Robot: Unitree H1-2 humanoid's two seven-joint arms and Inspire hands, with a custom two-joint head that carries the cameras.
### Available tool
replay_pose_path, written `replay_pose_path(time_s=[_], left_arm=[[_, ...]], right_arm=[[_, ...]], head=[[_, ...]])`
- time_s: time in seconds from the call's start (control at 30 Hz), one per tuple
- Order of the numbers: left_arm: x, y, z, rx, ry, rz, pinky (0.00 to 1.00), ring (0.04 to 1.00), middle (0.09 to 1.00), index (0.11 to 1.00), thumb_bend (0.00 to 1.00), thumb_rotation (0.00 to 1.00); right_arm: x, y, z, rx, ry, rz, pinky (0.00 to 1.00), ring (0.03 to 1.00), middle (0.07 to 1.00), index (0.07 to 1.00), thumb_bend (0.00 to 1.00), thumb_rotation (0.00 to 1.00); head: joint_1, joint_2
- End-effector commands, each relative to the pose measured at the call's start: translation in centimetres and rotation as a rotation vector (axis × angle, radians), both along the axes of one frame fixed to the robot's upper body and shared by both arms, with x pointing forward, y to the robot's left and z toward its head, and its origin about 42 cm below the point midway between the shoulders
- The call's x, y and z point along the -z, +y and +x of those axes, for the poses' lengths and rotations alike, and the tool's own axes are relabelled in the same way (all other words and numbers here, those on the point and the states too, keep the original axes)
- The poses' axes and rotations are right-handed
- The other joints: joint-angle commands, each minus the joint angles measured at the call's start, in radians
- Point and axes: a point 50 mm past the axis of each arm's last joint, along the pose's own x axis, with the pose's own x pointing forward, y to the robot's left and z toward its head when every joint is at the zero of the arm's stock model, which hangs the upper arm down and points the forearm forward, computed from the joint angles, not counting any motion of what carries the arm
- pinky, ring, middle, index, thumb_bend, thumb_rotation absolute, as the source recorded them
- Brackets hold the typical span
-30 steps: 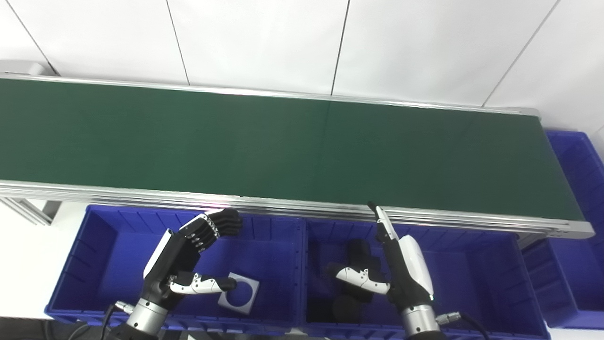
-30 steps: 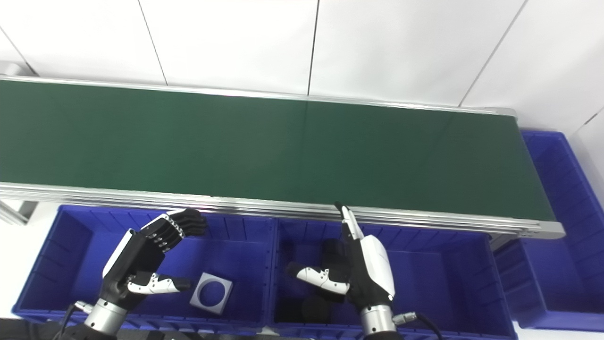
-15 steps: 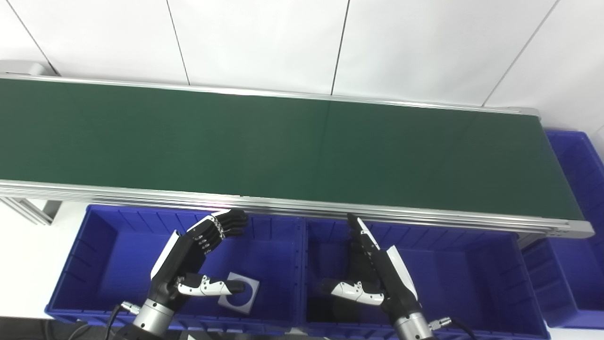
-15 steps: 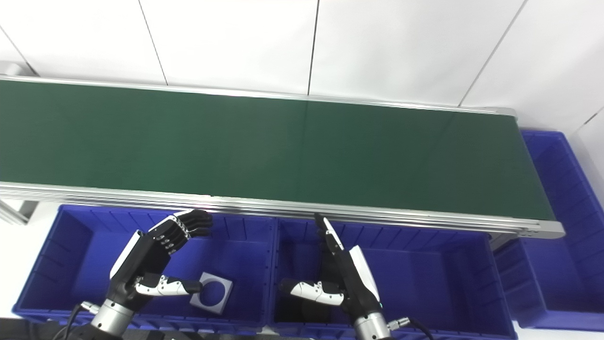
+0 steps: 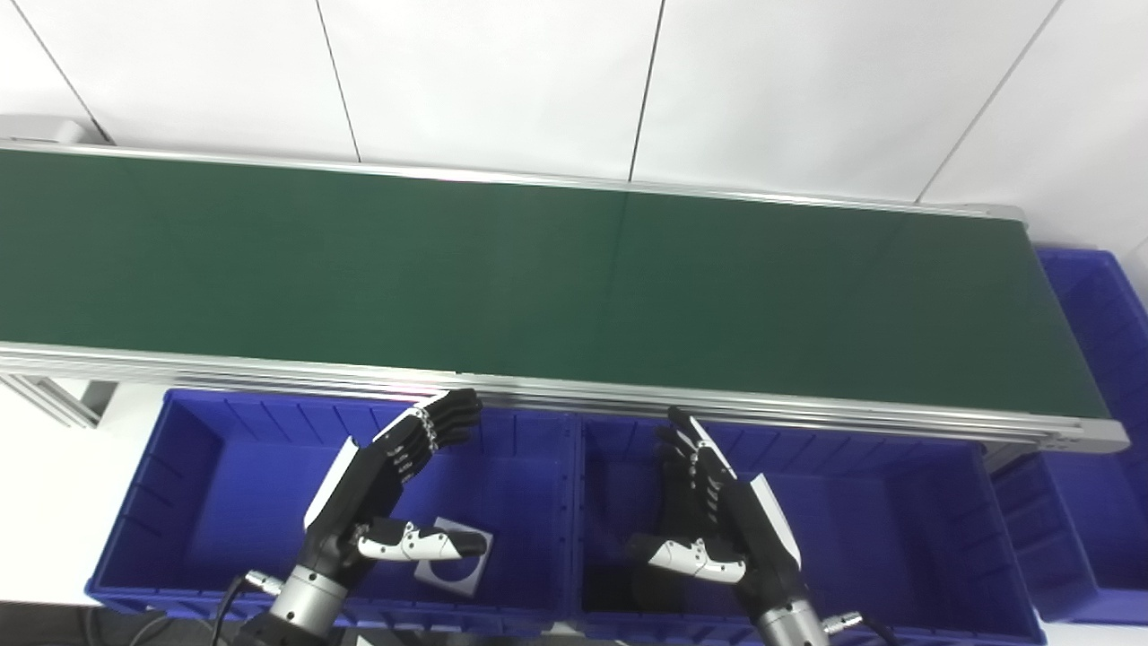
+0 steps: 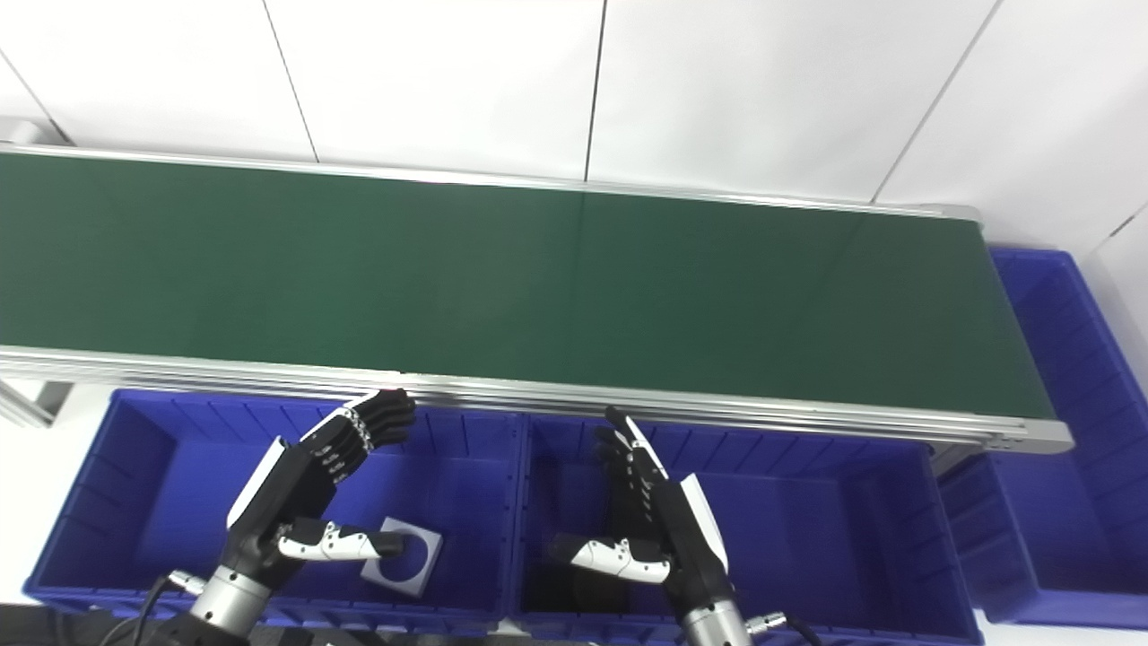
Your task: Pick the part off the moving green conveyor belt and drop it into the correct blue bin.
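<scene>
1. Left eye view: green conveyor belt (image 5: 538, 269) bare; no part visible on it.
2. Left hand (image 5: 377, 502), right hand (image 5: 717, 520): fingers apart, empty, over blue bins (image 5: 206, 467).
3. Nearer hand: cannot tell.

The conveyor belt (image 5: 538, 269) is a flat dark green with no pattern, edged near and far by silver metal rails (image 5: 556, 393). Behind it the wall (image 5: 574, 81) is white, crossed by thin dark seam lines. The near left bin (image 5: 206, 484), the near right bin (image 5: 906, 520) and the bin at the far right (image 5: 1108, 359) are all bright blue with ribbed walls. In the left bin lies a pale grey square plate (image 5: 456, 569) with a round hole showing blue through it. The left hand (image 5: 372, 498) and the right hand (image 5: 726, 520) are black with white shells and white thumb covers. Dark black shapes (image 5: 655, 588) sit in the near right bin.
</scene>
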Motion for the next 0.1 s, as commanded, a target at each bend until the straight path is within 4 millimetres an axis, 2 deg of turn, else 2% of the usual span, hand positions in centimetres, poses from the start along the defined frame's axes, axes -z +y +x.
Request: replay_pose_path(time_s=[0.0, 0.07], left_arm=[[-0.96, -0.62, 0.97, 0.002, -0.064, -0.007, 0.8, 0.822, 0.837, 0.832, 0.88, 0.19], [-1.01, -0.99, 1.18, 0.01, -0.06, -0.008, 0.8, 0.825, 0.841, 0.834, 0.87, 0.19]], right_arm=[[-0.95, 0.25, 0.15, 0.014, -0.094, 0.058, 0.87, 0.893, 0.913, 0.977, 0.99, 0.42], [-0.84, 0.23, 0.05, 0.024, -0.096, 0.068, 0.88, 0.895, 0.914, 0.984, 1.0, 0.43]], head=[[0.001, 0.001], [-0.002, -0.002]])
